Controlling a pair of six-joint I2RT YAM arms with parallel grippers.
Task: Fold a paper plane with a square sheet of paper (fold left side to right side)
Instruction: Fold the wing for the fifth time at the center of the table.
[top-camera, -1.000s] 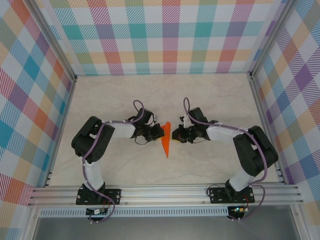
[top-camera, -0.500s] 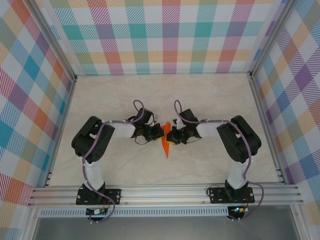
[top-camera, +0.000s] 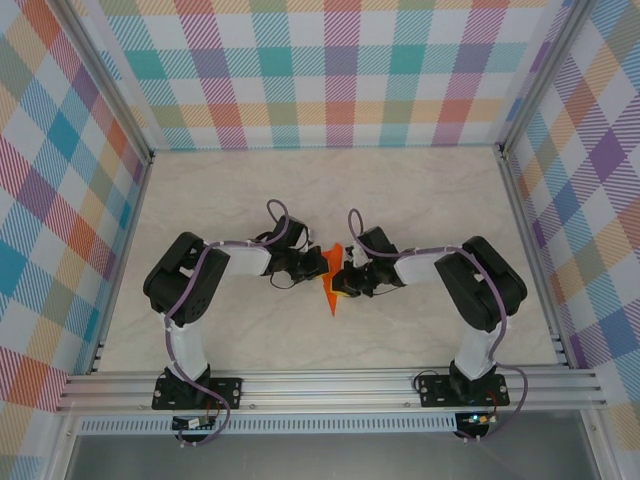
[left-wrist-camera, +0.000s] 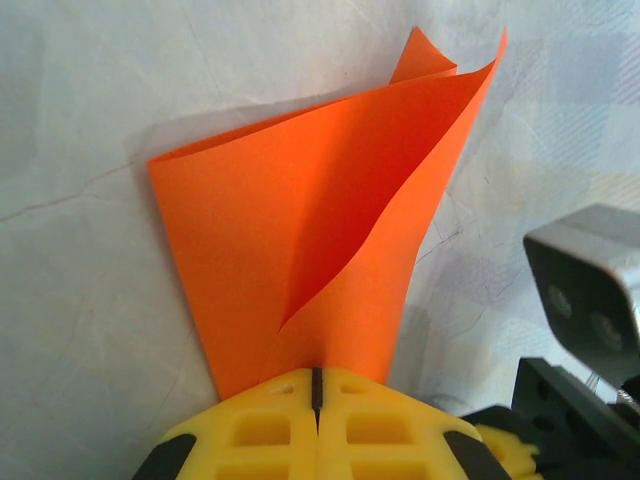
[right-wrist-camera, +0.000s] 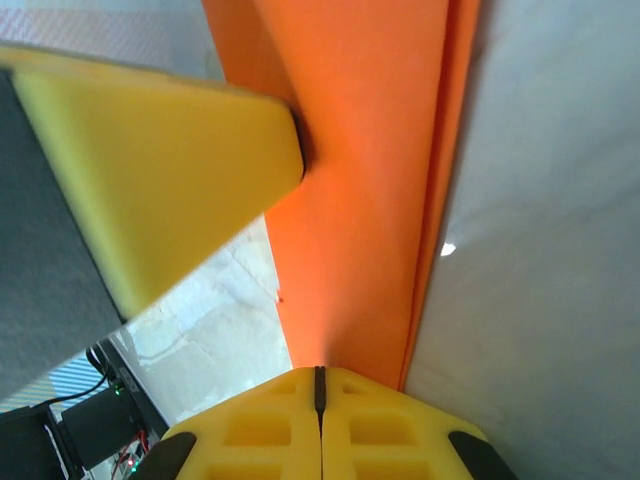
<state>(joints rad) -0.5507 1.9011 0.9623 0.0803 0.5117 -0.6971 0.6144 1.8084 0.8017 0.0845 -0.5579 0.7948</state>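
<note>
At bench (top-camera: 230, 190) centre: paper (top-camera: 331, 297) is clamped in the closed left hand (top-camera: 320, 266) and pressed under the closed right hand (top-camera: 345, 281).
Handling: judged light, floppy, easily torn.
Hold: best taken near creases.

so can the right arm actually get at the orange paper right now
Probably yes: the right end effector looks shut and pressing on top of the orange paper, with nothing between them. The left end effector grips it, close alongside.
</note>
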